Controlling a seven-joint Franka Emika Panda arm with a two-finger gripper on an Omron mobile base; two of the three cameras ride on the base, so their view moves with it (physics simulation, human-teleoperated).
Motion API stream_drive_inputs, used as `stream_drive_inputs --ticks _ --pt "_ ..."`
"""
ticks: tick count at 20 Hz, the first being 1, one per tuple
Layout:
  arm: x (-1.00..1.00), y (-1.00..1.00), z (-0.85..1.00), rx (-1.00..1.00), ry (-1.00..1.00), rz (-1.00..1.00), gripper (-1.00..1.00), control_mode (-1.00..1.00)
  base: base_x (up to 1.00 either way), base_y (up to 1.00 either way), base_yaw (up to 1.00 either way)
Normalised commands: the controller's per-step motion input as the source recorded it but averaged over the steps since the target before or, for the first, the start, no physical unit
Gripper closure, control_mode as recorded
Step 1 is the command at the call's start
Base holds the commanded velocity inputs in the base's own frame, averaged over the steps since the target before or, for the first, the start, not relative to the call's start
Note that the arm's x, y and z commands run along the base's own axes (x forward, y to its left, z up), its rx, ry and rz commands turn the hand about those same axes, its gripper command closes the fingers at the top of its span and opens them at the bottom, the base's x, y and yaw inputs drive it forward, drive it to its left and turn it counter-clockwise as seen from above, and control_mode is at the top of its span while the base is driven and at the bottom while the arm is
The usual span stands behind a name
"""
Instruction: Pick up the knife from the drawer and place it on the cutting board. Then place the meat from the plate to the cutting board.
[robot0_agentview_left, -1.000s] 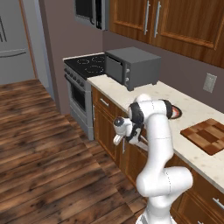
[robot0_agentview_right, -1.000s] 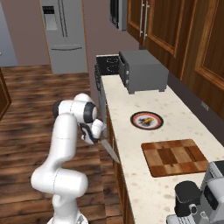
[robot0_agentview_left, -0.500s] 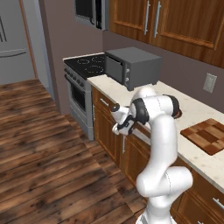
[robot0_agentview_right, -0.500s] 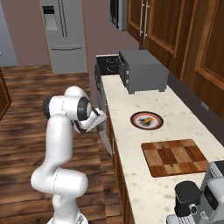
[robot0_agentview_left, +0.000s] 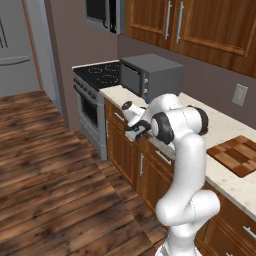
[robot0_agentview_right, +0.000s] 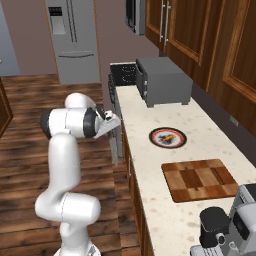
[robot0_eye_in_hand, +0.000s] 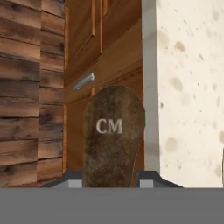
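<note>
Item: knife (robot0_eye_in_hand: 113, 138), pinched in my fingers (robot0_eye_in_hand: 113, 183), now lifted beside counter (robot0_agentview_right: 150, 165); cutting board (robot0_agentview_right: 199, 179) placement pending.

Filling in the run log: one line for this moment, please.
gripper: shut on knife | knife: lifted beside counter edge | cutting board: bare | meat: on plate

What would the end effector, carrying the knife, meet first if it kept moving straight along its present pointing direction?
Probably the wooden cabinet front just below the counter edge. The knife, gripped by the end effector, would touch first; depth is uncertain.
</note>
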Motion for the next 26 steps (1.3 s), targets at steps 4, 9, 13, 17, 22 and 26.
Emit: stream_drive_inputs --ticks 4,9,13,17,22,26 --pt "-0.15 0.0 0.61 0.0 0.11 0.0 1.0 -1.0 0.0 0.0 0.0" --pt "-0.39 0.06 0.57 0.06 0.11 -0.09 1.0 -1.0 0.0 0.0 0.0" --pt "-0.48 0.13 0.48 0.12 0.14 -0.15 1.0 -1.0 0.0 0.0 0.0" --pt "-0.49 0.15 0.34 0.13 0.12 -0.14 1.0 -1.0 0.0 0.0 0.0" --pt "-0.33 0.11 0.13 0.07 0.01 -0.13 1.0 -1.0 0.0 0.0 0.0" --pt "-0.4 0.0 -0.07 0.04 -0.12 -0.08 1.0 -1.0 0.0 0.0 0.0"
